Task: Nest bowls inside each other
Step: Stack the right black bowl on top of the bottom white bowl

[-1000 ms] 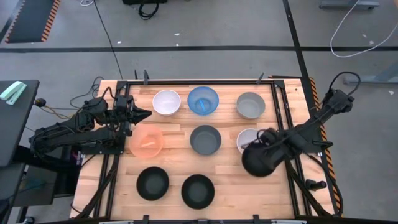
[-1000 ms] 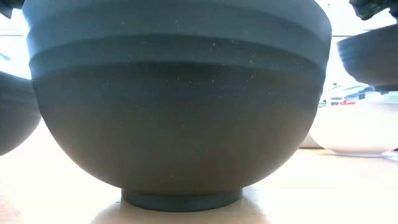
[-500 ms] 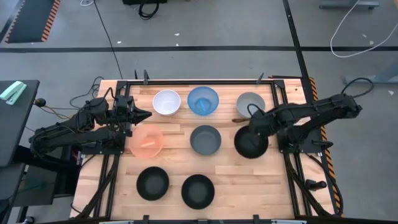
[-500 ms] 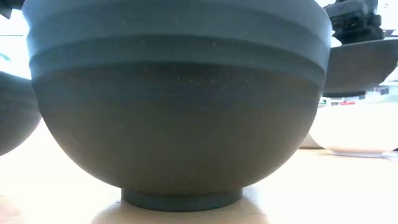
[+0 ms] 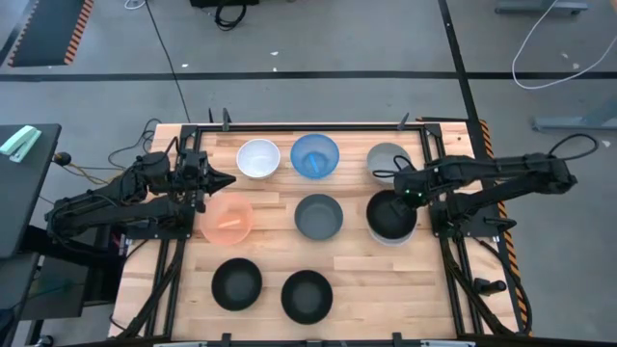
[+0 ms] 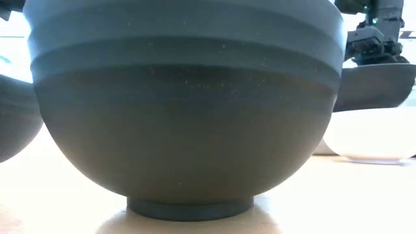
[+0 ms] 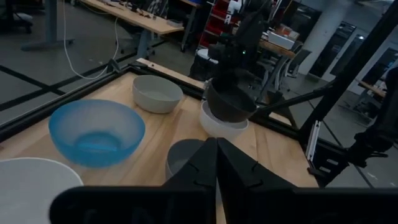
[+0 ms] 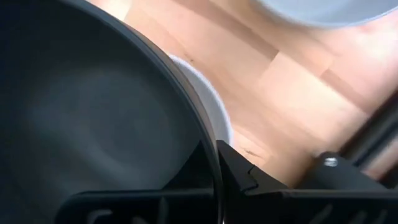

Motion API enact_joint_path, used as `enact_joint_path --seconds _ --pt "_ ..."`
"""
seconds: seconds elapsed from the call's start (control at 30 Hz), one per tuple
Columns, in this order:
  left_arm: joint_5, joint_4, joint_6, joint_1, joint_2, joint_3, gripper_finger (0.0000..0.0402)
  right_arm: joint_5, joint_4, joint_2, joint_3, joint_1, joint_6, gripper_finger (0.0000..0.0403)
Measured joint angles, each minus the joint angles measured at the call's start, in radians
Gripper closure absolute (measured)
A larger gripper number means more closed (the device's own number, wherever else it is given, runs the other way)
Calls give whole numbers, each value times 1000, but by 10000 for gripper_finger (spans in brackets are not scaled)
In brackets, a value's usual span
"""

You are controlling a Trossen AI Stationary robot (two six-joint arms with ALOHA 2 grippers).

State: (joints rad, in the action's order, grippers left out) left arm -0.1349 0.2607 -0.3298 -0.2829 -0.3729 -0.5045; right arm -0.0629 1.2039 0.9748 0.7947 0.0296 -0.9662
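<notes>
My right gripper (image 5: 407,193) is shut on a black bowl (image 5: 389,214) that hangs over a white bowl (image 6: 374,136) at the table's right; only the white bowl's near rim (image 5: 390,240) shows from above. My left gripper (image 5: 229,178) waits shut at the left, above the pink-orange bowl's (image 5: 228,218) far rim. A white bowl (image 5: 258,158), a blue bowl (image 5: 315,155) and a pale grey bowl (image 5: 388,159) stand on their bases in the far row. The dark grey bowl (image 5: 318,216) is in the middle. Two black bowls (image 5: 237,283) (image 5: 308,295) stand near the front. My right gripper pinches the black bowl's rim (image 8: 208,134) on its far right side, one finger inside the bowl and one outside. The fingers come from above, pointing down. The bowl hangs slightly tilted, its bottom (image 6: 370,101) at the white bowl's mouth; whether the two touch I cannot tell.
The table's black frame rails (image 5: 439,173) run close to the right of the held bowl. In the low view the near black bowl (image 6: 185,110) blocks most of the table. Bare wood (image 5: 386,289) lies at the front right.
My right gripper has swung from the table's near right toward the far edge and down a little, carrying the black bowl. The bowl, earlier beside the white bowl on its near side, now hangs over it and covers most of it.
</notes>
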Motion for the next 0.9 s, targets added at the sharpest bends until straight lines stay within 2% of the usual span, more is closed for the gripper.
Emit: enact_joint_path --seconds 0.2,0.37,0.9 --pt "0 0 0 0 0 0 378 37 -99 1 -92 0 0 398" --pt "0 -1 0 0 0 0 388 64 -141 4 -155 0 -1 398" --pt "0 -3 -8 0 0 0 379 90 -163 40 -163 0 -6 399"
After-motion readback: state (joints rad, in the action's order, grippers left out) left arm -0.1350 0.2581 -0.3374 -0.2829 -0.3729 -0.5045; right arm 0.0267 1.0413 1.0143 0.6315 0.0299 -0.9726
